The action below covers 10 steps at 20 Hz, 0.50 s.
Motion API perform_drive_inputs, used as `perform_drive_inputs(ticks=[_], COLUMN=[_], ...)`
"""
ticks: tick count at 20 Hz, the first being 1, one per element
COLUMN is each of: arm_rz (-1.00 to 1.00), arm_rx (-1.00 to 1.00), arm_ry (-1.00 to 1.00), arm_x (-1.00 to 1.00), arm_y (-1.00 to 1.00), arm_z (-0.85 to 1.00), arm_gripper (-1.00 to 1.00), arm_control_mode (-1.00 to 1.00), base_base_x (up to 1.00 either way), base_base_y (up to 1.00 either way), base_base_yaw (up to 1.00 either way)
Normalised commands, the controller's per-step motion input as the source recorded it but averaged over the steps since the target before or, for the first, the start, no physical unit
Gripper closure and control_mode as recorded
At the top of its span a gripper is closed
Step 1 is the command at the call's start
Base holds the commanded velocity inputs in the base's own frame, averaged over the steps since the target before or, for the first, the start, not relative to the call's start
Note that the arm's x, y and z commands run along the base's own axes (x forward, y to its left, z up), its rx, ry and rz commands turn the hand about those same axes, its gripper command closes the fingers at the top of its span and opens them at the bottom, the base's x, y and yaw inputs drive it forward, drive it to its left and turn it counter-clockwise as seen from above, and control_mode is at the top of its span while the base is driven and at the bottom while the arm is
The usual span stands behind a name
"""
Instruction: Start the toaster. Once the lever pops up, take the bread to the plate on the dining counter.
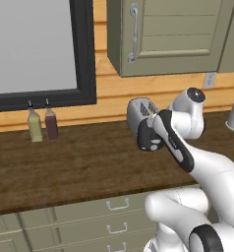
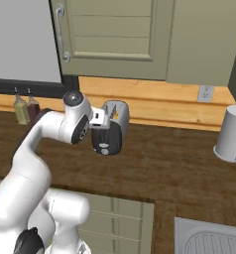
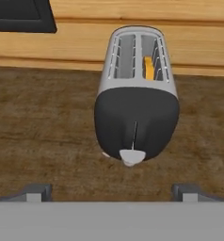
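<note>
Toaster [image 3: 136, 94]: stood by the wooden wall.
Bread [image 3: 148, 68]: sat in toaster's right slot.
Gripper [image 3: 112, 192]: spread wide, just before toaster's black end.

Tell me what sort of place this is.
A rendered kitchen, it seems: a toaster stands on a dark wood worktop with grey-green drawers beneath, green wall cupboards hang above, and a sink sits at one corner.
</note>
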Motion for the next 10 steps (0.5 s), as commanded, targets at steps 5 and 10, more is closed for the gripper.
perform_drive_inputs(ticks=[5, 10], arm_rz=[0.00, 0.00], arm_rx=[0.00, 0.00], arm_ry=[-0.24, -0.30], arm_x=[-0.06, -0.10], arm_y=[-0.17, -0.17], arm_z=[0.28, 0.17], arm_gripper=[-1.00, -1.00], arm_control_mode=[-1.00, -1.00], base_base_x=[0.00, 0.00], base_base_y=[0.00, 0.00], base_base_yaw=[0.00, 0.00])
